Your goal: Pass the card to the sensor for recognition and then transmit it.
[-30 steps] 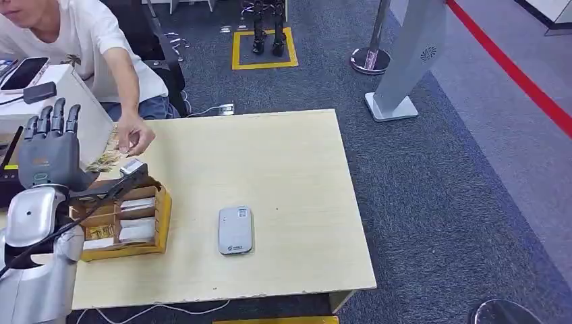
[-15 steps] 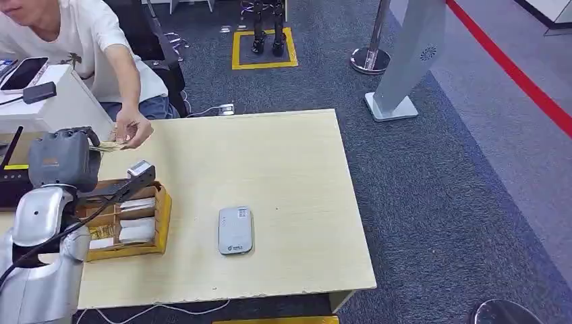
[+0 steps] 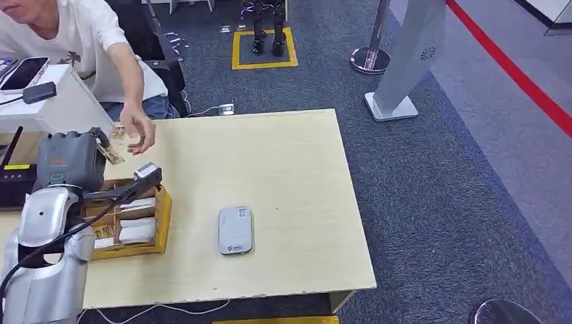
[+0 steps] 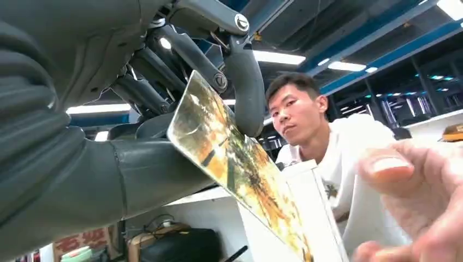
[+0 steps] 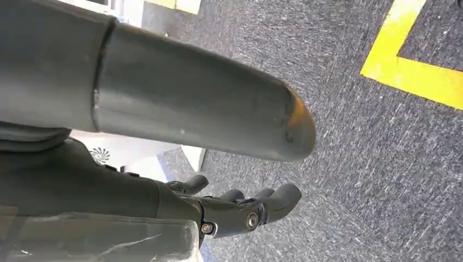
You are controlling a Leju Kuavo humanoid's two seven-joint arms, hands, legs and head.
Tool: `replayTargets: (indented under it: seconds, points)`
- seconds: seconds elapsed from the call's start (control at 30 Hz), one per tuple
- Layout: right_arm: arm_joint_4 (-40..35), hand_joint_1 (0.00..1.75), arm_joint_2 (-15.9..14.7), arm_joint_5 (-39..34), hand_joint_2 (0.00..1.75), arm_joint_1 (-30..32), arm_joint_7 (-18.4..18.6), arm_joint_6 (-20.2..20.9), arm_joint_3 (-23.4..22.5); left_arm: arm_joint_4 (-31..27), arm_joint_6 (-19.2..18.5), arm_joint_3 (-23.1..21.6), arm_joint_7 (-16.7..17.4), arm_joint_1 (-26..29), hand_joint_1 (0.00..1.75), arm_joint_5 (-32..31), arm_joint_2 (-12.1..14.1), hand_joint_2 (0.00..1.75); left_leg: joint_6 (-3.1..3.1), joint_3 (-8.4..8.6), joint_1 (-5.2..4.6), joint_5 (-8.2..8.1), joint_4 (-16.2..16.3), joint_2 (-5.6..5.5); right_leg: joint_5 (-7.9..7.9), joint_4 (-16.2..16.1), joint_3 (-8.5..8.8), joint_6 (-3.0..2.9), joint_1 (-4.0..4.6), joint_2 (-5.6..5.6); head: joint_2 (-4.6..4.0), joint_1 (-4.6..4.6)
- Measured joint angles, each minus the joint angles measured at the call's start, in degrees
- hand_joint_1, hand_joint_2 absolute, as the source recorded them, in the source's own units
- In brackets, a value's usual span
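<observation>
My left hand (image 3: 67, 158) is raised above the table's left end, its fingers curled around a picture card (image 3: 110, 154). In the left wrist view the thumb and dark fingers (image 4: 240, 82) pinch one end of the card (image 4: 235, 158). A person's hand (image 3: 139, 133) hovers just beyond the card, off it. The grey card sensor (image 3: 235, 230) lies flat on the pale wooden table (image 3: 283, 162), to the right of my left hand. My right hand (image 5: 180, 202) hangs over grey carpet and holds nothing.
A wooden box (image 3: 162, 216) with white cards in compartments stands below my left hand. A seated person (image 3: 81, 40) leans in from the far left beside a white box (image 3: 61, 108). On the floor beyond the table stand a grey pillar (image 3: 405, 61) and a stanchion base (image 3: 369, 59).
My left hand's fingers went from upright and spread to curled around the card. The person's hand brought the card to it, let go and has drawn slightly away.
</observation>
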Motion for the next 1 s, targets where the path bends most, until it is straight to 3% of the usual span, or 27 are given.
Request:
replayTargets:
  seconds: [0.27, 0.63, 0.87, 1.0]
  points:
    - [0.02, 0.0, 0.0, 0.0, 0.0, -0.02, -0.11, -0.11, 0.07, 0.5, 0.92, -0.7, -1.05, 0.49, 1.75, 0.04, -1.95, 1.75, 0.0, 0.0, -0.01, 0.0, 0.0, 0.0, 0.0, 0.0, 0.0, 0.0, 0.0, 0.0, 0.0, 0.0]
    - [0.26, 0.0, 0.0, 0.0, 0.0, -0.21, -0.35, -0.11, 0.63, 3.17, 4.42, -5.86, -1.59, 5.25, 1.75, 1.42, -9.62, 1.75, 0.05, -0.01, -0.03, -0.05, 0.01, 0.0, -0.01, -0.04, 0.0, 0.01, -0.02, -0.01, 0.0, 0.0]
    - [0.26, 0.0, 0.0, 0.0, 0.0, -0.26, -0.35, -0.15, 1.16, 5.82, 5.27, -7.32, -1.77, 6.5, 1.75, 2.34, -12.44, 1.75, 0.05, 0.0, -0.02, -0.04, 0.01, -0.01, -0.01, -0.03, 0.0, 0.01, -0.02, -0.01, 0.0, -0.02]
    - [0.26, 0.0, 0.0, 0.0, 0.0, -0.3, -0.11, -0.15, 1.36, 8.2, 7.26, -8.42, -1.51, 7.8, 1.75, 2.25, -15.3, 1.75, 0.05, -0.03, -0.03, -0.05, 0.01, -0.01, -0.01, -0.03, 0.0, 0.01, -0.02, -0.01, 0.0, 0.0]
